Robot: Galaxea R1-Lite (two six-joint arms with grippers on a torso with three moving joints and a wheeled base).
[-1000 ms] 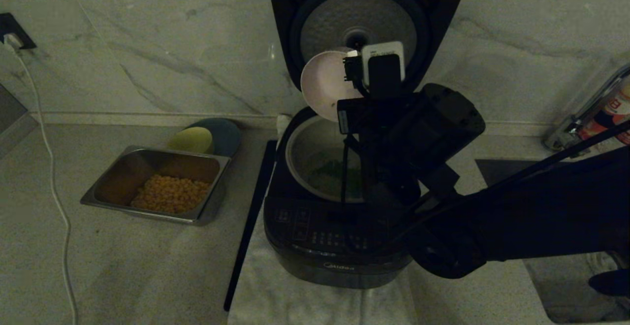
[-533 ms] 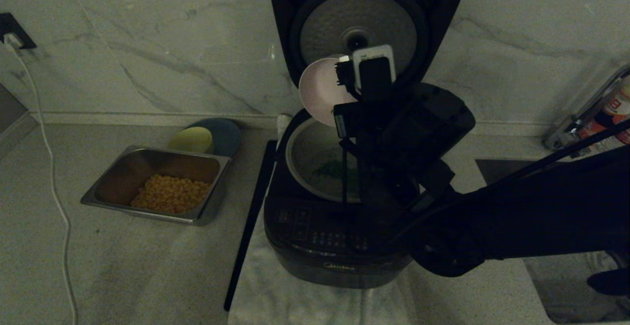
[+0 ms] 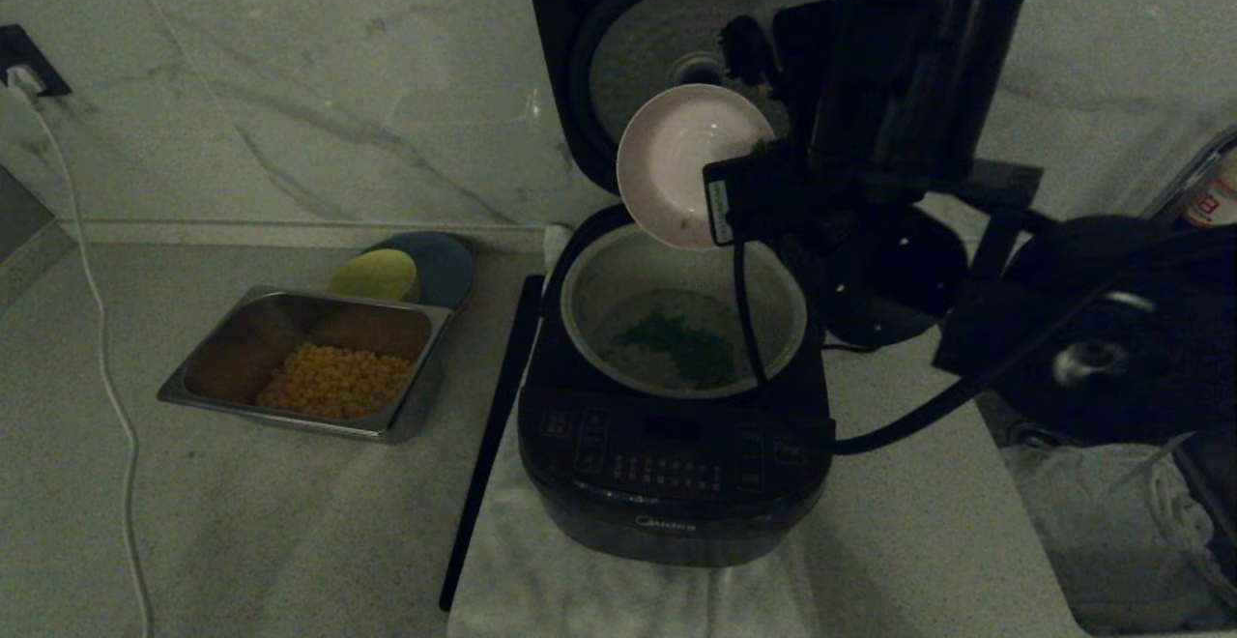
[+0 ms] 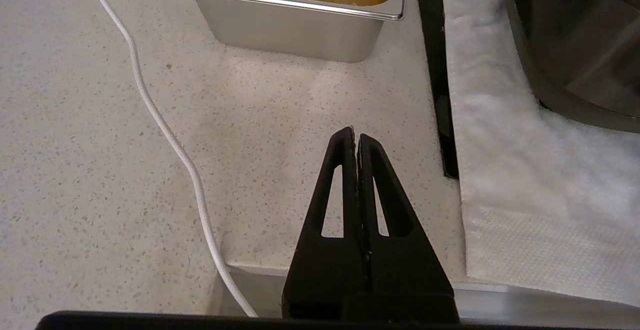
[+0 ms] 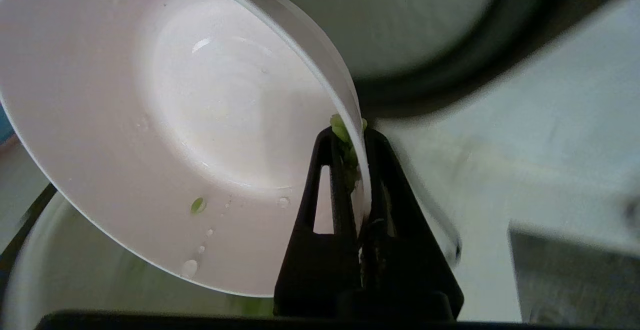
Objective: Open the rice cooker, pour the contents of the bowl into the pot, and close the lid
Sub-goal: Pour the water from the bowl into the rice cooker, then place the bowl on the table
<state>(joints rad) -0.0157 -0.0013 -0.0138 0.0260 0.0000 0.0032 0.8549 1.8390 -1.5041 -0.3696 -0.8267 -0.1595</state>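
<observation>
Head view: the right claw (image 3: 749,188) has swung the bowl (image 3: 681,162) back up above the pot (image 3: 785,329); the greens (image 3: 676,343) now lie inside.

Right wrist: it grips the bowl's rim, nearly empty.

Left wrist: left claw (image 4: 354,137) closed, parked over the tabletop (image 4: 100,120).

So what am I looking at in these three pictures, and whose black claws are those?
It is a two-armed robot. One picture comes from a camera on its head, the others from cameras on each wrist. The right gripper is pinching the rim of a small pink bowl, tilted above the open rice cooker. Chopped greens already lie in the pot; the bowl is nearly empty. The lid stands up behind. The left gripper is shut and idle above the counter, near a steel tray of yellow kernels.
</observation>
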